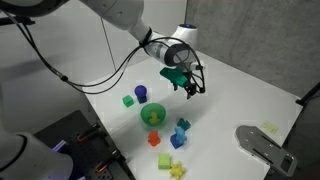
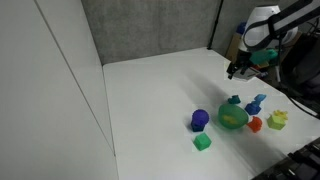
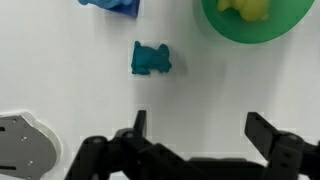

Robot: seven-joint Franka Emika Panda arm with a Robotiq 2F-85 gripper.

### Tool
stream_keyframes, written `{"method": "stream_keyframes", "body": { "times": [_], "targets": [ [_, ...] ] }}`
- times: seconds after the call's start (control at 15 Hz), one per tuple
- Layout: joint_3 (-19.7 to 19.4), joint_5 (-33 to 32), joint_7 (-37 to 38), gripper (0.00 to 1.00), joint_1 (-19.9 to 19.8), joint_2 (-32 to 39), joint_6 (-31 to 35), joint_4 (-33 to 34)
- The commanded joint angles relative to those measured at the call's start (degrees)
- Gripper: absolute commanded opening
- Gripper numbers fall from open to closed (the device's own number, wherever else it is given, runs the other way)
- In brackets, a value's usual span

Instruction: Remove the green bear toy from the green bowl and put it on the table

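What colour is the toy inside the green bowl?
Yellow; the toy in the green bowl shows best in the wrist view.

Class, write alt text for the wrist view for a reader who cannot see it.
The open, empty gripper hovers over a white table, where the green bear toy lies outside the green bowl. The bowl, cut off at the top edge, holds a yellow toy; a blue toy lies further left.
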Motion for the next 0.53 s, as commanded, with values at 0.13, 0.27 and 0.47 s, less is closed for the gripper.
{"method": "stream_keyframes", "body": {
  "times": [0.13, 0.27, 0.47],
  "targets": [
    [-0.03, -1.69, 0.94, 1.0, 0.66, -10.25, -8.68, -2.13],
    [-0.17, -2.96, 1.32, 1.0, 1.09, -13.91, -11.74, -2.72],
    [0.19, -3.89, 0.91, 1.0, 1.22, -19.67, -16.91, -3.73]
  ]
}}
